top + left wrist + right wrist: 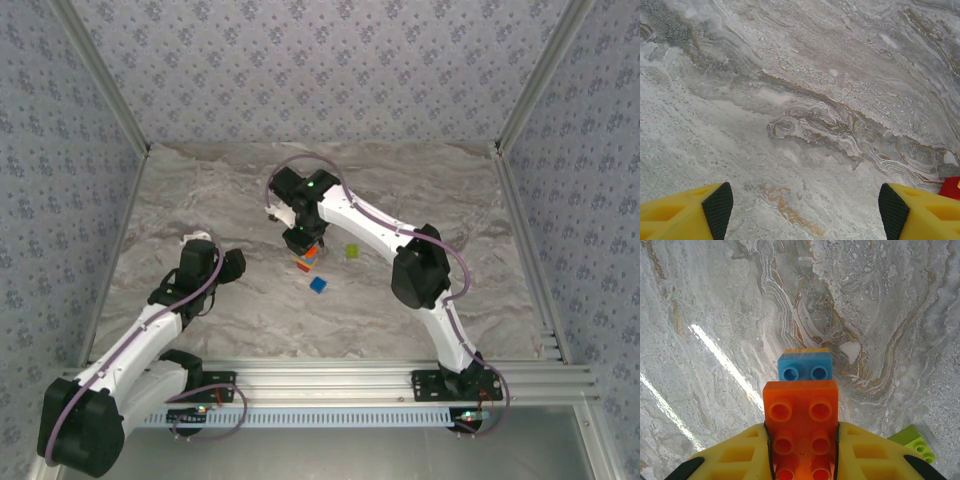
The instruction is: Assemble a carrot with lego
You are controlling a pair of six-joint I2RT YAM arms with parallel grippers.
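Now the right hand holds the carrot tight. Its two yellow fingers press on the sides of a big orange brick, and the bumps of that brick face the camera. A small blue brick is stuck on the far end of the orange one. A thin bit of orange peeks out behind the blue. From above, this hand points down near the middle of the bench. I cannot tell if the carrot touches the bench or hangs just over it.

A lime green brick lies flat on the bench just beside the right hand. From above, a loose blue brick lies a bit closer to the arm bases. A small red and orange part of the carrot shows between it and the hand.

Over on the other side, the left hand is spread wide and holds nothing. Its black pads face each other over bare bench. A corner of a red brick peeks in at the right edge of the left wrist view, close to one finger.
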